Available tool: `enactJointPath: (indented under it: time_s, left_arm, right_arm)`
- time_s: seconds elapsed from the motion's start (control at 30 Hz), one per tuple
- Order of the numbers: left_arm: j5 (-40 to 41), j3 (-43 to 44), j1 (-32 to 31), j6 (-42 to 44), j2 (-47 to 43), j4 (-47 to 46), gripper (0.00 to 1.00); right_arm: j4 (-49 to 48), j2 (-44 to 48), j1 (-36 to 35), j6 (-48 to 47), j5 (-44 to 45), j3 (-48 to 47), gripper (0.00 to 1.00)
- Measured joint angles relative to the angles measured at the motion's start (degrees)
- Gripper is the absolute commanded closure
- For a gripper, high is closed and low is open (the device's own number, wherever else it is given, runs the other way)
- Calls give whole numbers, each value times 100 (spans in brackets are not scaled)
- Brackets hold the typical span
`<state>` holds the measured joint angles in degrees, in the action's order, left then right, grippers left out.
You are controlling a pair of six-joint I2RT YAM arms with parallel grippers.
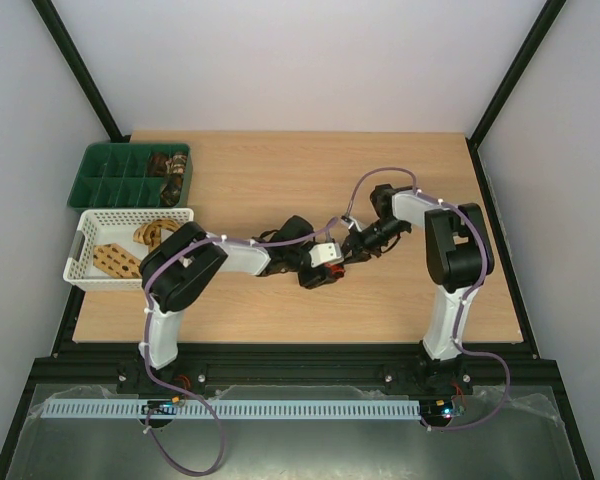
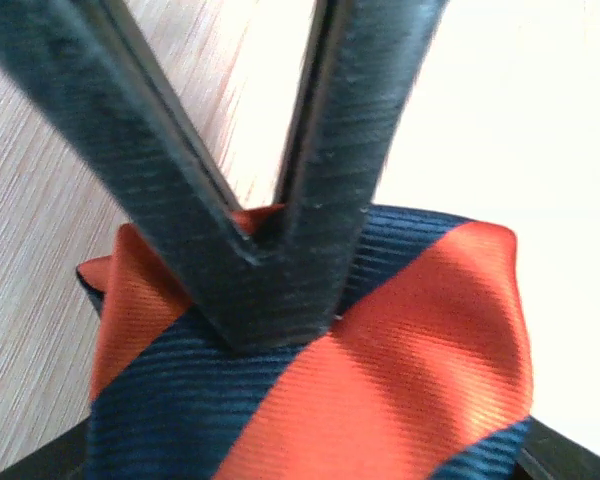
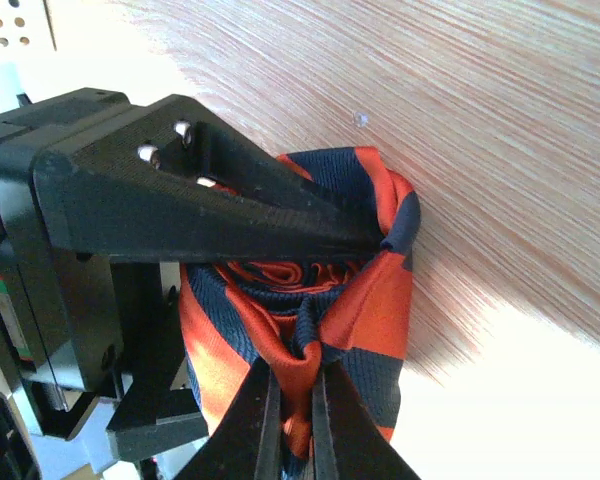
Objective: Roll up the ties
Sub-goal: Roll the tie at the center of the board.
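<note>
rolled red-and-navy striped tie (image 3: 370, 300) sits at mid table (image 1: 280, 180), between both arms. right gripper (image 3: 298, 375) is pinched tight on a fold of its fabric. left gripper (image 1: 320, 272) stands half spread, clasping the roll between its jaws. green label on its body is unreadable.

Tie (image 3: 375, 300) on table (image 1: 280, 180) between left claw (image 1: 322, 270) and right claw (image 3: 295, 385), basket (image 1: 80, 262) far left, tray (image 1: 90, 190) behind it

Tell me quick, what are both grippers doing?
Left gripper: half open, jaws around the striped tie.
Right gripper: closed, pinching the same tie.
</note>
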<state>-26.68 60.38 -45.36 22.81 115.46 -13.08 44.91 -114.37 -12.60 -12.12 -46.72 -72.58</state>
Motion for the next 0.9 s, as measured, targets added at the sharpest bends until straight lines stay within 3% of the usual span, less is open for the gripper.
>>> enactJointPath:
  time_s: [0.17, 0.63, 0.9]
  left_arm:
    - [109, -79, -24, -125, -111, 11, 2]
    - [483, -343, 380, -774, -1062, 192, 1]
    - [-13, -175, 975, -785, -1370, 647, 1]
  right_arm:
    - [-186, 144, -13, 76, 109, 149, 99]
    - [-715, 232, -15, 348, 94, 374, 99]
    - [-960, 249, -15, 487, 42, 411, 99]
